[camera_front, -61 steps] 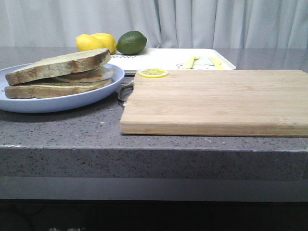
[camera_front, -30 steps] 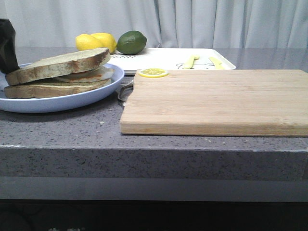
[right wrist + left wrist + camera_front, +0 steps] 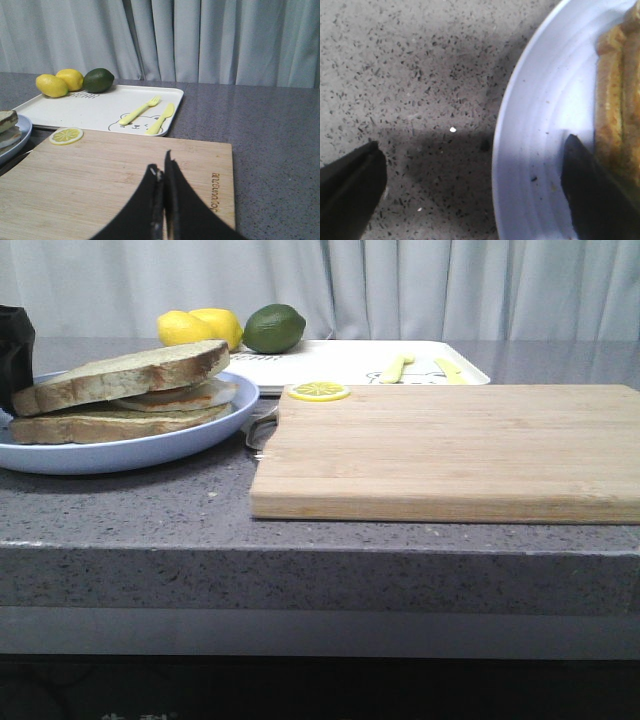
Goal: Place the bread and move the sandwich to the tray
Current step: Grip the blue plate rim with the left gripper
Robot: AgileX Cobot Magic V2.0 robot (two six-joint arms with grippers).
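Right wrist view: burned lettering along cutting board (image 3: 115, 182) edge, not clearly legible; bear and yellow cutlery pictures printed on tray (image 3: 102, 107), partial dark print beside lemons (image 3: 60, 82) and lime (image 3: 98, 80). Sandwich (image 3: 125, 392) lying flat on blue plate (image 3: 130, 452), long axis left-right, top slice tilted. Left tool (image 3: 470, 195) spread wide, empty, straddling plate rim. Right tool (image 3: 163, 200) closed, empty, above board.
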